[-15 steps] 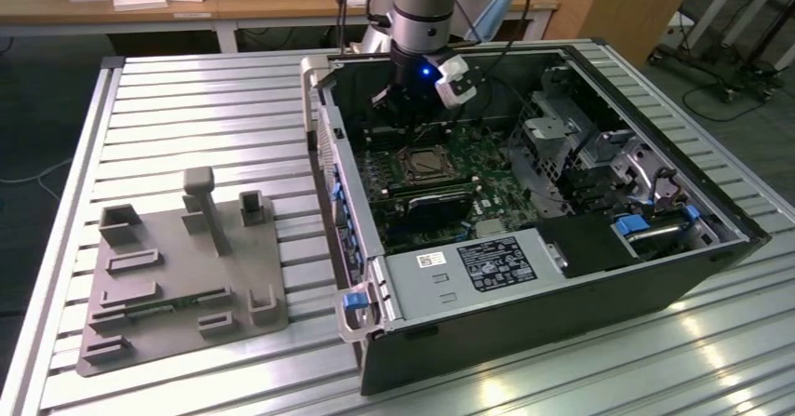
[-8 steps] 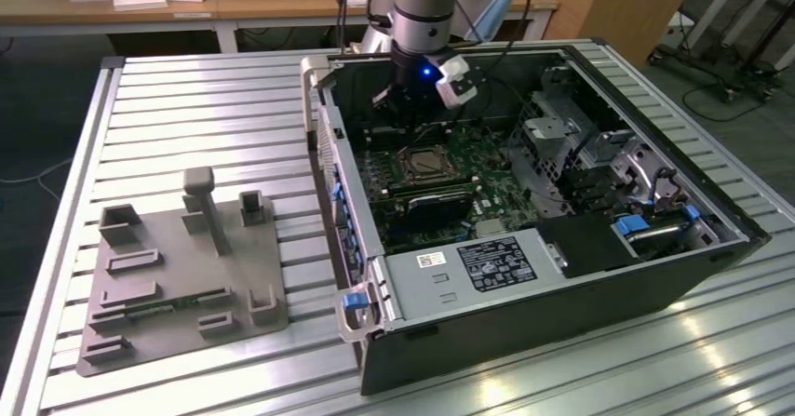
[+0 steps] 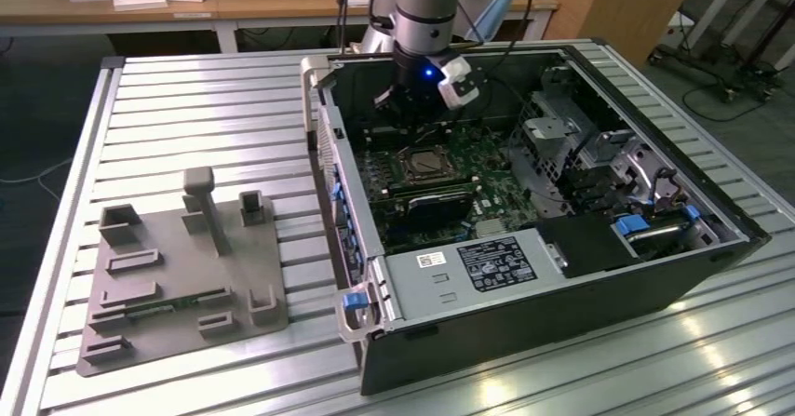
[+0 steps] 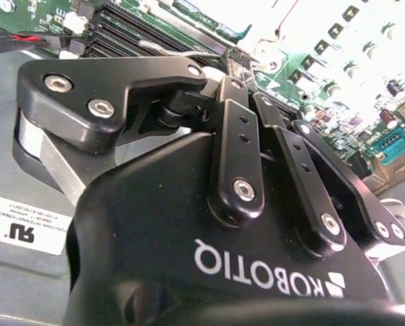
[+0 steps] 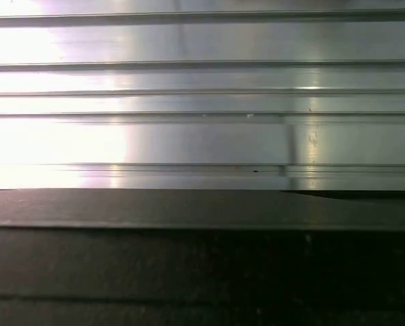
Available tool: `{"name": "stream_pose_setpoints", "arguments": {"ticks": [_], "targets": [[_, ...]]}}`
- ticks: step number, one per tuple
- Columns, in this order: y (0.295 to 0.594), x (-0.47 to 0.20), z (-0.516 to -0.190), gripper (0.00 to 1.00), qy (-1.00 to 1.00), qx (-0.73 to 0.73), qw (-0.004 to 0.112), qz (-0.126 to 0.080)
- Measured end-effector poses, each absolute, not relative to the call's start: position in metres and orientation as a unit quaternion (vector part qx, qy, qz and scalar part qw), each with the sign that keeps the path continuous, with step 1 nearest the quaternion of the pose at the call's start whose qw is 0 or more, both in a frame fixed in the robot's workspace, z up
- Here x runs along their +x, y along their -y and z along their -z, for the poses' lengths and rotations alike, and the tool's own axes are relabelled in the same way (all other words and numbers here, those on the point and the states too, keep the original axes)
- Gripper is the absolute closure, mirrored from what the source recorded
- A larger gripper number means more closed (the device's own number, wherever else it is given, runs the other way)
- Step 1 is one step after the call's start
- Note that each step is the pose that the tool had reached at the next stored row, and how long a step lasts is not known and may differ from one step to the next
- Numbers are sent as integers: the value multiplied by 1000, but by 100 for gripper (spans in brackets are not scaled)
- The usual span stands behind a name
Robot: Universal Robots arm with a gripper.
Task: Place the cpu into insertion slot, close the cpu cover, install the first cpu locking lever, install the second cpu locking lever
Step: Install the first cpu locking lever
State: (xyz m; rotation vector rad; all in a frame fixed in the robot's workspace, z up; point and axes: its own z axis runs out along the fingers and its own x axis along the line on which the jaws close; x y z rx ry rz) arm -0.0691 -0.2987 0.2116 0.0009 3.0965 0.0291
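An open computer case (image 3: 546,276) lies on the slatted table, and its green motherboard (image 3: 478,169) faces up. The insertion slot (image 3: 426,163) sits near the board's middle. The silver cpu cover (image 3: 404,167) appears to lie flat around a greyish square that I take for the cpu (image 3: 430,162). I cannot make out the locking levers. My gripper (image 3: 410,109) hangs inside the case just behind the slot, toward the rear wall. In the second wrist view the gripper (image 4: 219,71) has its black linkages drawn together, shut, above the board (image 4: 365,115). I see nothing held between them.
A grey fixture plate (image 3: 186,276) with posts stands on the table (image 3: 199,109) at the exterior view's left. Inside the case are a drive cage (image 3: 572,132), a labelled power supply (image 3: 491,267) and black memory slots (image 3: 423,193). The first wrist view shows table slats (image 5: 202,136) and a dark case edge (image 5: 202,210).
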Motion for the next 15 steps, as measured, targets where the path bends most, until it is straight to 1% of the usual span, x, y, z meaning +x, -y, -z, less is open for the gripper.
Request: {"name": "stream_pose_setpoints", "arguments": {"ticks": [15], "targets": [[299, -64, -209, 90, -1000, 0, 22, -9]]}}
